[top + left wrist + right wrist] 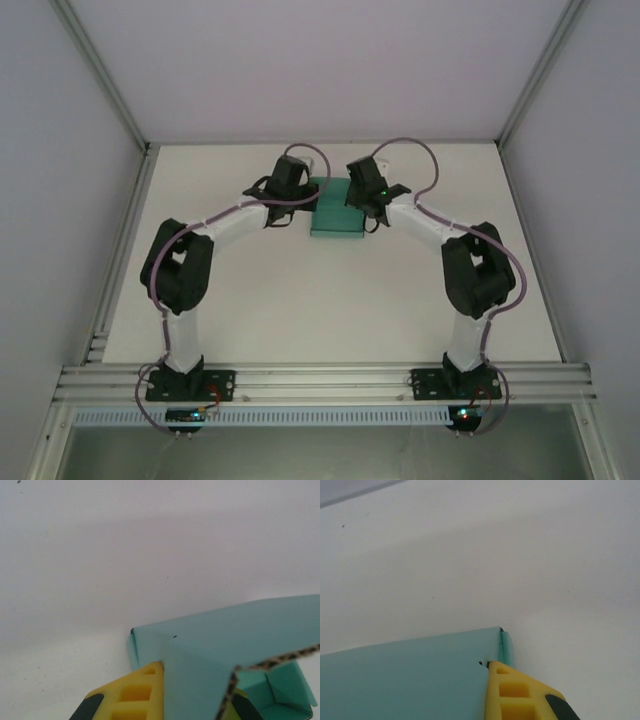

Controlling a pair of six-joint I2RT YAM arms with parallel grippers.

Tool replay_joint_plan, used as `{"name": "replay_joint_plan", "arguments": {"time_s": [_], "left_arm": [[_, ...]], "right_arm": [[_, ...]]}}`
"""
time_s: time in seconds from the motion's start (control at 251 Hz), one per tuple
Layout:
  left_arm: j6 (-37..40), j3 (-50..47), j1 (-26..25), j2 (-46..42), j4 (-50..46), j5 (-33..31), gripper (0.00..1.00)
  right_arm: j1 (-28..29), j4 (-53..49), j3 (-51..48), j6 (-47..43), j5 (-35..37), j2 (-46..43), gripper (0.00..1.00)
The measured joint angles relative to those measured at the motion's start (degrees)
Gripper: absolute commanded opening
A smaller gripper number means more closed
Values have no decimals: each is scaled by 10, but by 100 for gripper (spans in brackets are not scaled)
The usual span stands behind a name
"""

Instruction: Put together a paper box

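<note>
The teal paper box [335, 212] lies on the white table at the far middle, between both wrists. My left gripper [303, 196] is at its left side and my right gripper [364, 198] at its right side. In the left wrist view a teal wall of the paper box [225, 635] runs between the yellow fingers [135, 695], and my left gripper [197, 682] is shut on it; folded flaps show inside at the lower right. In the right wrist view one yellow finger [517, 695] presses against the paper box [405, 680]. My right gripper [482, 682] is shut on that wall, which hides the other finger.
The white table [330, 300] is bounded by an aluminium rail [320, 380] at the near edge and grey enclosure walls on the left, right and back. Both arm elbows [180, 270] rise over the table's sides.
</note>
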Motion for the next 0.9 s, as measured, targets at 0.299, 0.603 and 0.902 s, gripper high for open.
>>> {"name": "replay_joint_plan", "arguments": {"time_s": [0.299, 0.603, 0.902], "left_arm": [[-20, -133, -9, -25, 155, -18, 0], [-39, -212, -23, -72, 203, -14, 16], [-37, -226, -53, -177, 31, -2, 77]], "right_arm": [[34, 121, -108, -41, 58, -16, 0], [55, 236, -221, -92, 68, -66, 0], [79, 308, -267, -125, 53, -74, 0]]}}
